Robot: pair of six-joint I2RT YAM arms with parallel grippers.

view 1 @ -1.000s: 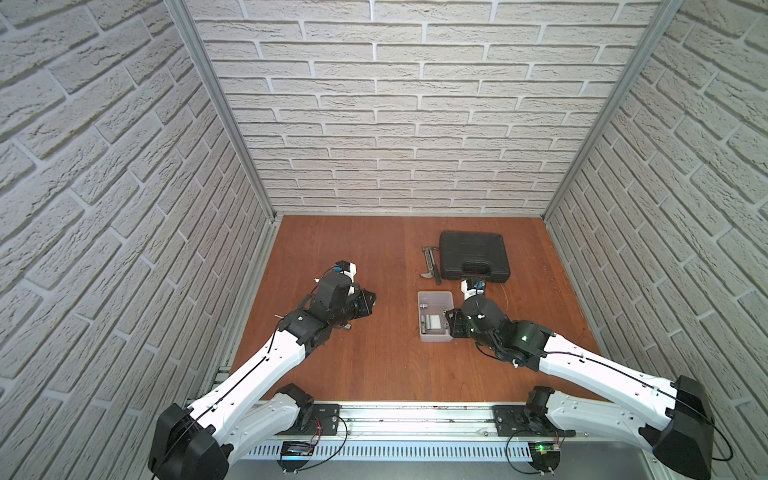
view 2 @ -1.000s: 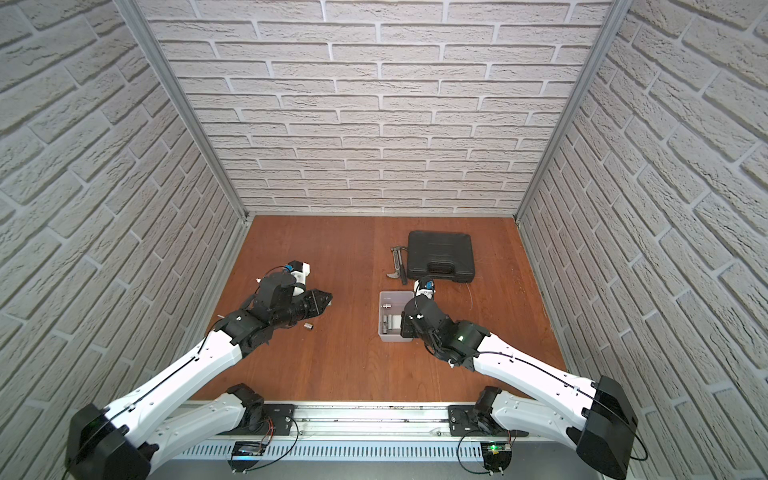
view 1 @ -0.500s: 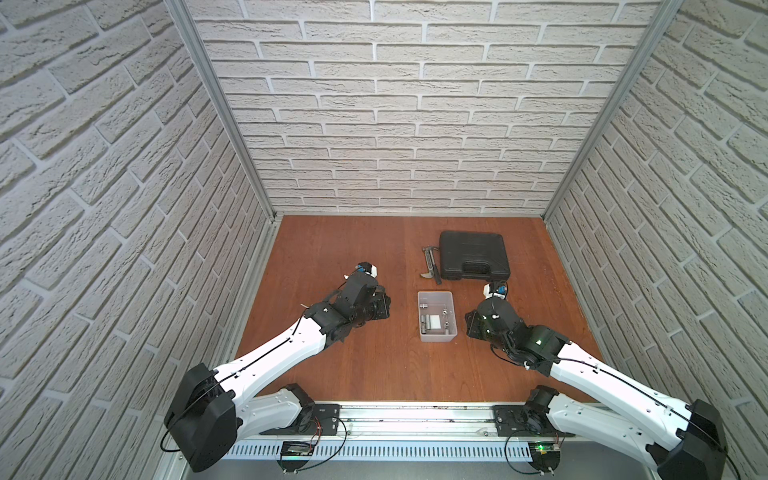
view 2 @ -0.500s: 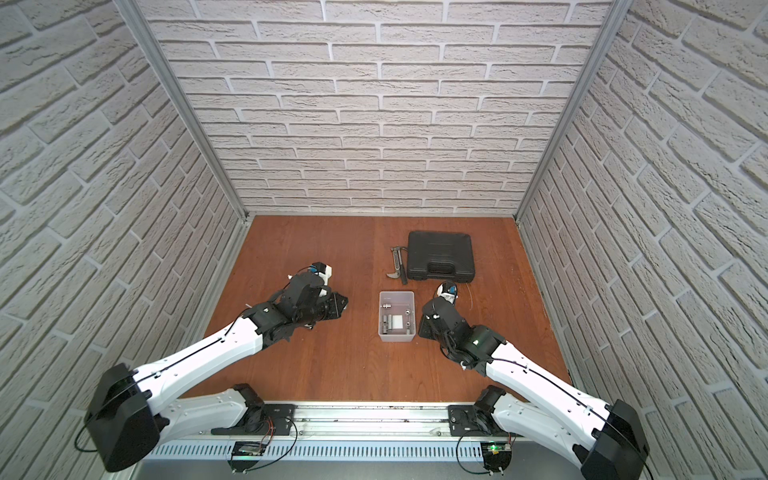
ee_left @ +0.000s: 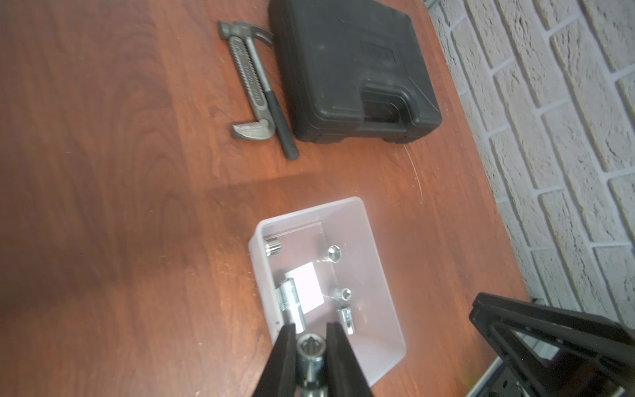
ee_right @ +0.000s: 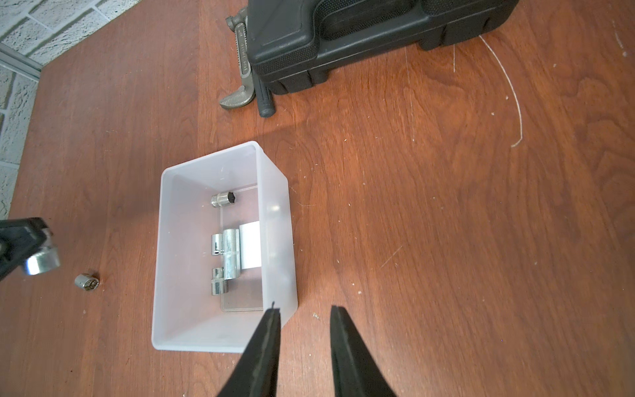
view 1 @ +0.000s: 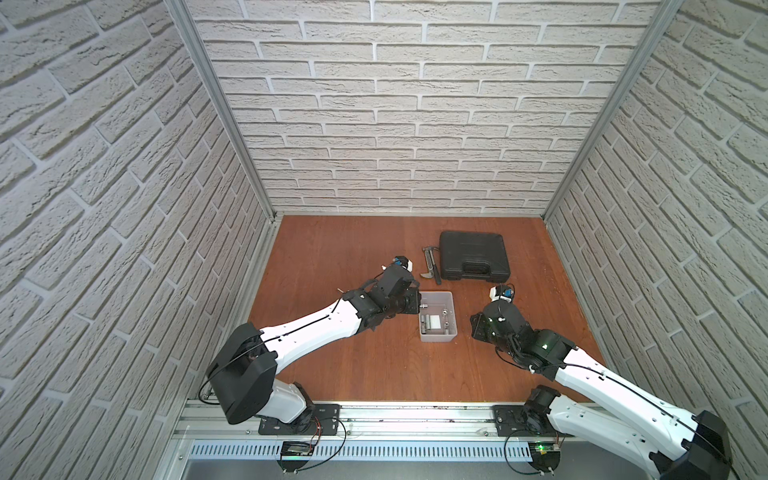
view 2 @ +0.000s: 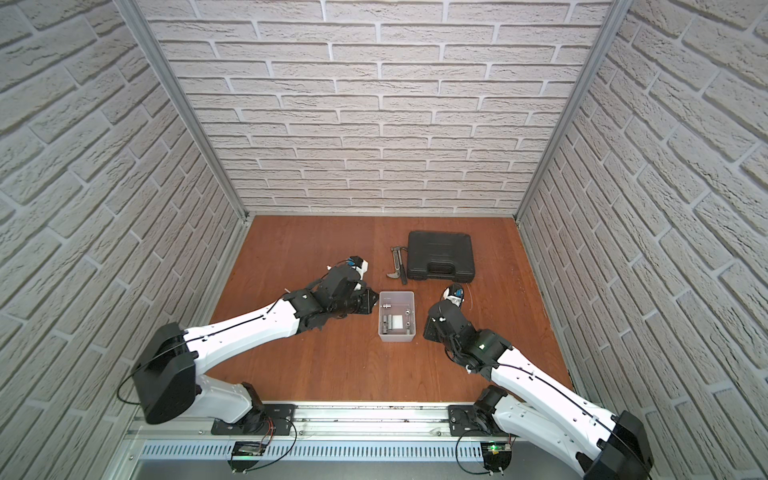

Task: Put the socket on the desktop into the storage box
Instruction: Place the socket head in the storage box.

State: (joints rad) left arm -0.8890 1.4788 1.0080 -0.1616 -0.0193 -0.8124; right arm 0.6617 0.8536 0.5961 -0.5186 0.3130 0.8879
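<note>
White brick walls [view 1: 415, 124] enclose a wooden bench [view 1: 332, 257] on three sides, grey metal posts [view 1: 225, 112] at the corners. A slotted rail [view 1: 415, 451] fronts it.

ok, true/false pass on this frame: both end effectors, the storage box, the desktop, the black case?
1. The left end effector is shut on a socket. True.
2. The right end effector holds a socket too. False: its jaws stand apart with nothing between them.
3. The storage box is empty. False: several sockets lie in it.
4. A loose socket lies on the desktop, outside the box. True.
5. The black case is open. False: it is shut.
</note>
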